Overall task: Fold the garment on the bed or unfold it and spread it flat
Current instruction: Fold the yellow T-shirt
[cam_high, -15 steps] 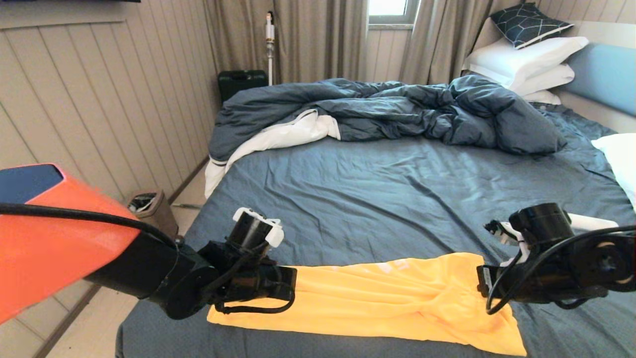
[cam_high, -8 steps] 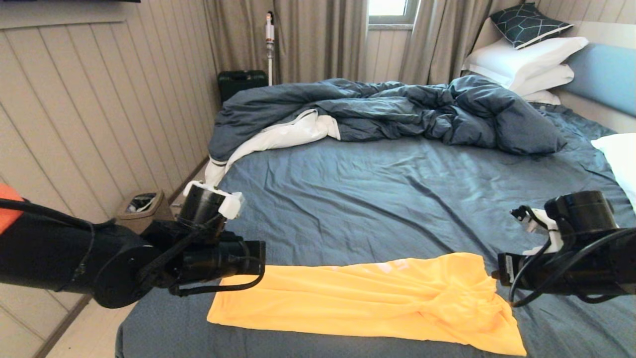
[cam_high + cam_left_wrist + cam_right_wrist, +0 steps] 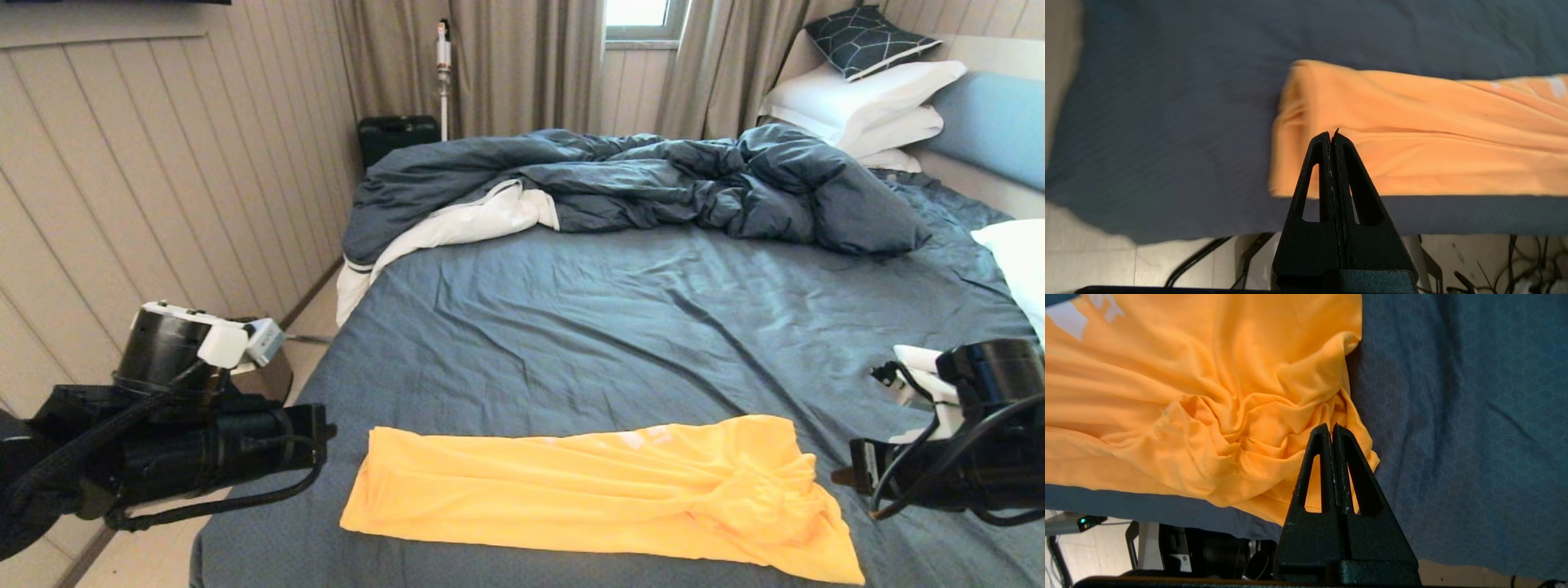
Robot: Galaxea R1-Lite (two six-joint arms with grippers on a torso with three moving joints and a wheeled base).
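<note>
The yellow garment (image 3: 588, 490) lies as a long folded band across the near part of the bed (image 3: 612, 327), smooth at its left end and bunched at its right end. My left gripper (image 3: 326, 433) hangs shut and empty just off the garment's left end, by the bed's left side. In the left wrist view the shut gripper (image 3: 1331, 132) points at the garment (image 3: 1433, 134). My right gripper (image 3: 837, 476) is shut and empty beside the bunched right end. The right wrist view shows the gripper (image 3: 1331, 425) over the crumpled fabric (image 3: 1188, 375), holding none of it.
A rumpled dark blue duvet (image 3: 653, 180) fills the far part of the bed. White pillows (image 3: 865, 98), a patterned cushion (image 3: 869, 37) and the blue headboard (image 3: 996, 122) are at the far right. A green case (image 3: 397, 135) stands by the curtain, floor lies left of the bed.
Both arms have drawn away from the garment: the left one swung out to the left past the bed's side, the right one moved right and lower. The garment stays put.
</note>
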